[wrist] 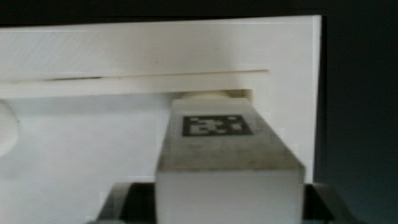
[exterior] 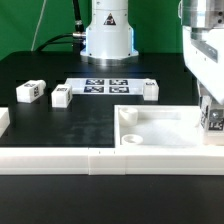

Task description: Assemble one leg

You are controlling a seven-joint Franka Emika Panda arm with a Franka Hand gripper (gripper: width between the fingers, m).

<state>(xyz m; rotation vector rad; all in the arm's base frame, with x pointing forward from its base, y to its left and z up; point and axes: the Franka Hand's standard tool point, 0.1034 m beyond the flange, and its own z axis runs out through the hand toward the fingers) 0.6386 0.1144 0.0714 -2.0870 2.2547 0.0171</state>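
Observation:
My gripper (exterior: pixel 211 112) is at the exterior view's right, over the right end of the large white tray-like part (exterior: pixel 160 140). It is shut on a leg (exterior: pixel 214 121), a small white oblong block with a marker tag. In the wrist view the leg (wrist: pixel 222 150) stands out from between the two dark fingers (wrist: pixel 128 206) of the gripper (wrist: pixel 226 208), tag facing the camera. Its far end is close to the tray-like part's rim (wrist: pixel 143 78); I cannot tell whether they touch. Three more legs lie on the black table: (exterior: pixel 27 92), (exterior: pixel 61 96), (exterior: pixel 149 89).
The marker board (exterior: pixel 105 85) lies in front of the robot base (exterior: pixel 107 35). A long white barrier (exterior: pixel 70 160) runs along the table's front. Another white part (exterior: pixel 3 121) shows at the left edge.

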